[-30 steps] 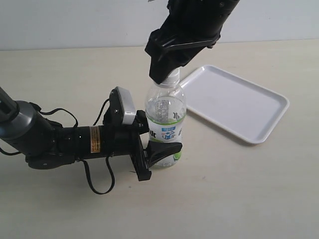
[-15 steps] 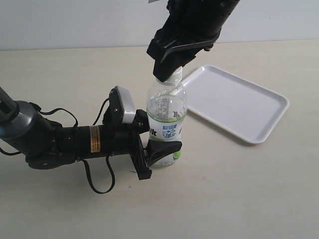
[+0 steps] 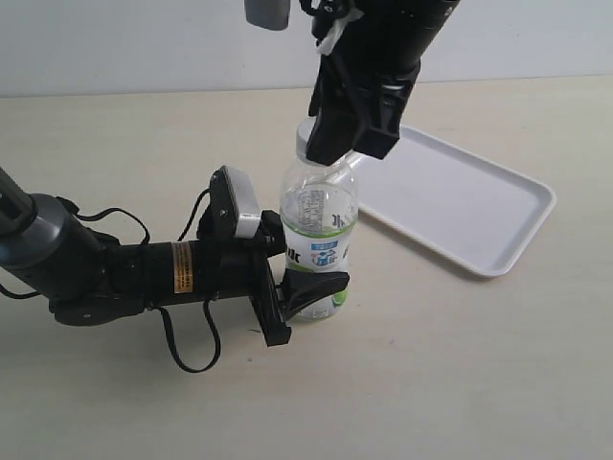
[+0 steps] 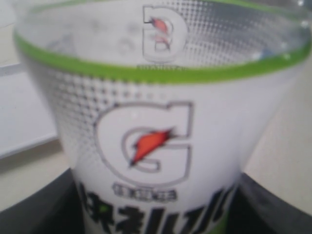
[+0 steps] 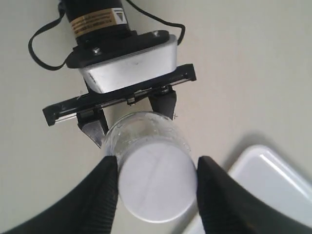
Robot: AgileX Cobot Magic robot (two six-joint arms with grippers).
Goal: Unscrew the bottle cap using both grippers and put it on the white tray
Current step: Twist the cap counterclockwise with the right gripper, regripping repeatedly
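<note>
The clear bottle [image 3: 319, 216] stands upright on the table, and my left gripper [image 3: 316, 287], lying sideways, is shut on its labelled lower part. In the left wrist view the label [image 4: 151, 146] fills the picture, with black fingers [image 4: 34, 209] at both sides. My right gripper [image 3: 330, 144] comes down from above and is shut on the white bottle cap [image 5: 156, 183]; its ribbed black fingers [image 5: 105, 195] press on opposite sides of the cap. The cap sits on the bottle's neck. The white tray [image 3: 460, 201] lies to the right of the bottle.
The left arm [image 3: 115, 273] lies low across the table's left side, with a looped black cable [image 3: 187, 355] beside it. A corner of the tray [image 5: 273, 175] lies close to the right gripper's finger. The table is beige.
The right gripper has turned about the bottle's neck and its jaws have come in onto the cap. The left gripper and the bottle have stayed in place.
</note>
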